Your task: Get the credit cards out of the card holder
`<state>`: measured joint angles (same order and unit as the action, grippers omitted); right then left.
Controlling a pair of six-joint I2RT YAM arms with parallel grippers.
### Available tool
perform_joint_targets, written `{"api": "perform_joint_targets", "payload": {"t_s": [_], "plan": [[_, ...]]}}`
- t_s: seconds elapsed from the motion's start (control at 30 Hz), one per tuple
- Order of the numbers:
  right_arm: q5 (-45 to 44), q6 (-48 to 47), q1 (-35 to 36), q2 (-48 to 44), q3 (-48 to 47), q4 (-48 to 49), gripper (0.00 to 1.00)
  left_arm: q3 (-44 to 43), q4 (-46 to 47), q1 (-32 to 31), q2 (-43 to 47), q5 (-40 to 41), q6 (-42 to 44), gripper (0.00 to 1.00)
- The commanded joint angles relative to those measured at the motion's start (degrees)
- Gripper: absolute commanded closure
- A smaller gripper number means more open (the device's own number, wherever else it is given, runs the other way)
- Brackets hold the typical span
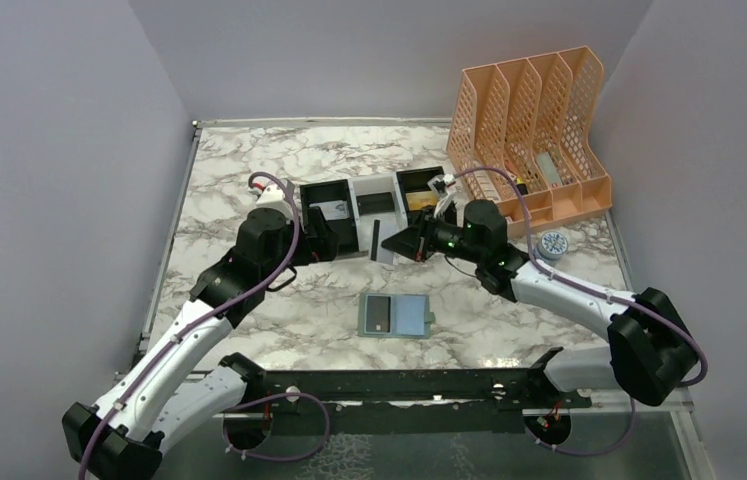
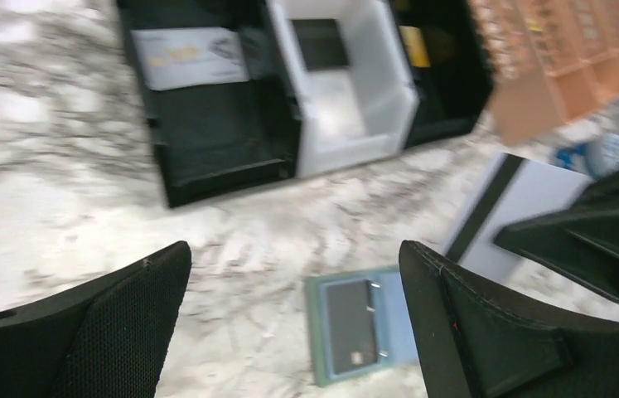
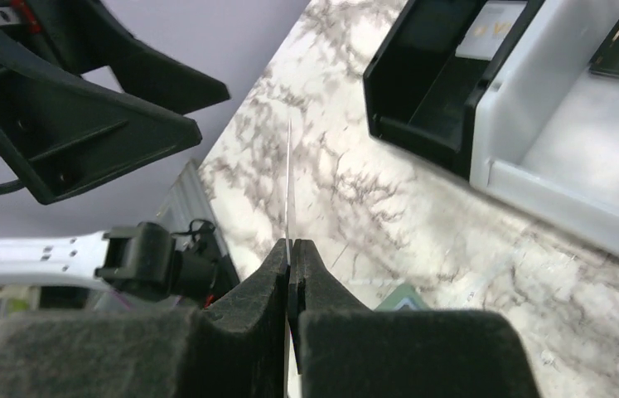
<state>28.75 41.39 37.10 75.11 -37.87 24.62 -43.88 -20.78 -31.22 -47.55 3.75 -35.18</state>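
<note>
The sage-green card holder (image 1: 396, 316) lies open on the marble table, with a dark credit card (image 1: 377, 314) in its left half. It also shows in the left wrist view (image 2: 360, 325), where the dark card (image 2: 350, 323) sits in the pale blue inside. My right gripper (image 1: 399, 245) is shut on a pale grey card with a black stripe (image 1: 379, 240), held upright above the table. That card is edge-on in the right wrist view (image 3: 289, 178) between the closed fingers of my right gripper (image 3: 291, 245). My left gripper (image 1: 334, 240) is open and empty (image 2: 293, 257), above and behind the holder.
A black-and-white three-compartment tray (image 1: 364, 228) stands behind the grippers, with a white card (image 1: 332, 208), a dark card (image 1: 377, 205) and a yellow item (image 1: 421, 200) inside. An orange file rack (image 1: 529, 130) stands at the back right. A small round tin (image 1: 552, 243) lies beside it.
</note>
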Motion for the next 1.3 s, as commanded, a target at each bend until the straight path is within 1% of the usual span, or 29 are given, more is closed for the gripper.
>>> {"api": "perform_joint_targets", "payload": {"t_s": [0.0,0.03,0.1,0.23,0.3,0.4,0.57,0.67,0.8,0.97,1.13,1.27], "plan": [[-12.72,-13.08,4.37,2.28,-7.94,-11.53,0.99,-7.0,-14.59,1.85,-4.75,18.11,9.37,0.01],[-15.09,-15.52,5.77,3.64,-9.99,-13.0,0.99,-7.64,-15.03,3.37,-6.25,18.52,10.11,0.01],[-20.2,-20.69,7.95,6.73,-14.52,-15.93,0.99,-7.63,-13.94,7.31,-7.63,16.58,11.39,0.01],[-28.58,-29.59,11.11,13.17,-24.35,-21.42,0.99,-5.0,-10.89,18.04,-7.63,10.8,11.67,0.01],[-32.23,-34.29,12.35,16.42,-29.15,-22.71,0.99,-3.1,-10.45,20.55,-6.34,11.33,10.21,0.01],[-34.08,-40.55,13.66,21.09,-34.97,-23.78,0.99,-0.71,-9.38,20.68,-2.22,11.55,9.72,0.01],[-37.04,-49.11,15.76,30.1,-43.79,-24.51,0.99,1.13,-8.05,20.68,4.56,17.56,9.47,0.01],[-39.78,-53.62,16.64,35.82,-49.32,-25.57,0.99,1.56,-8.07,20.68,6.55,18.65,8.98,0.01],[-43.99,-58.0,16.9,42.34,-54.84,-25.87,0.99,1.61,-8.05,20.68,7.34,18.41,8.88,0.01],[-46.35,-62.49,16.96,48.32,-60.68,-27.79,0.99,1.51,-7.86,20.72,7.17,17.76,9.12,0.01],[-49.57,-68.1,16.95,53.01,-63.29,-26.49,0.99,1.6,-7.76,20.76,7.7,17.69,9.16,0.01],[-49.7,-71.7,17.0,55.62,-64.45,-25.52,0.99,1.69,-7.53,20.77,7.9,17.57,9.29,0.01]]}}
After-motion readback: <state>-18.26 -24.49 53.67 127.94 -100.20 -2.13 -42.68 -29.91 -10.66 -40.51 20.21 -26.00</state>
